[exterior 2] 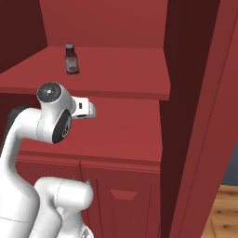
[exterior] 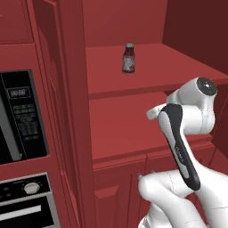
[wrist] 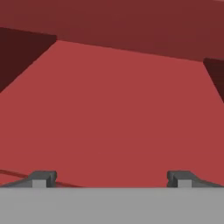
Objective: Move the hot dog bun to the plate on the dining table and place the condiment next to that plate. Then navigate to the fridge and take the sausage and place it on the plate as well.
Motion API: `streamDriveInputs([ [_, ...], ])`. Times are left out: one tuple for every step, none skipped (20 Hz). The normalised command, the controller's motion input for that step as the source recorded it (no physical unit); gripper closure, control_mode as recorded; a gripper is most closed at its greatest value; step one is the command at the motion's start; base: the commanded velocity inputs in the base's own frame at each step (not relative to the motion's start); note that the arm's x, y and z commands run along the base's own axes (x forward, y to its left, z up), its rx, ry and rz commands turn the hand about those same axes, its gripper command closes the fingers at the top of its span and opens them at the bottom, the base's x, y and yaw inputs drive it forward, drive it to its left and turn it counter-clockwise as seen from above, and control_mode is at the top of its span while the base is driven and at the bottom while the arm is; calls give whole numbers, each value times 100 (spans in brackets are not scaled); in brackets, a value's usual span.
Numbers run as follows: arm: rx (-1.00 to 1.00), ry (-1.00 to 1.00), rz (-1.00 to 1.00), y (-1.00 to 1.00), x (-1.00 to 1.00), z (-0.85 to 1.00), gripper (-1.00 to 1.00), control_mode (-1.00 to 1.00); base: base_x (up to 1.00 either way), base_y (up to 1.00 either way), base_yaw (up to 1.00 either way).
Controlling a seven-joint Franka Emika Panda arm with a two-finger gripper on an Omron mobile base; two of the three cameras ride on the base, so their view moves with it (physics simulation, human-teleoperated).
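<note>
the condiment [exterior: 128,58] is standing upright on the upper red shelf [exterior: 151,67] of an open cabinet bay, its long axis running vertically and its cap pointing straight up. it is a small dark red bottle with a pale label band on its body and a lighter cap. in the left base view it is sitting toward the back left of the shelf, near the tall red side panel [exterior: 73,111]; in the right base view the same bottle [exterior 2: 71,59] is showing at the upper left, well back from the shelf's front edge.

the white arm [exterior: 191,111] is folding in front of the lower shelf [exterior: 129,129], with its elbow raised and its wrist reaching in under the upper shelf, well below the bottle and apart from it.

in the hand view the gripper [wrist: 111,178] is spreading its two dark fingertips [wrist: 43,178] wide, one at each side of the bottom edge, with nothing between them; they are looking onto a bare red surface [wrist: 113,113].

a black microwave [exterior: 20,118] with a keypad is sitting at the left, with an oven panel [exterior: 26,200] beneath it.
</note>
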Motion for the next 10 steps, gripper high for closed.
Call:
streamDriveInputs([
  [0, -28, 7, 26, -36, 100, -100, -100, 0, 0, 0],
  [0, -14, 6, 37, -7, 100, -100, -100, 0, 0, 0],
  [0, -6, 4, 45, 0, 98, -100, -100, 0, 0, 0],
  [3, -1, 3, 44, 0, 100, -100, -100, 0, 0, 0],
  [5, 0, 2, 42, 0, 100, -100, -100, 0, 0, 0],
  [5, 0, 2, 36, 0, 100, -100, -100, 0, 0, 0],
  [7, 0, 1, 24, 0, 100, -100, -100, 0, 0, 0],
  [8, 0, 0, 24, 0, 100, -100, -100, 0, 0, 0],
  [9, 0, 0, 25, 0, 100, -100, -100, 0, 0, 0],
  [10, 4, 0, 23, 0, 100, -100, -100, 0, 0, 0],
])
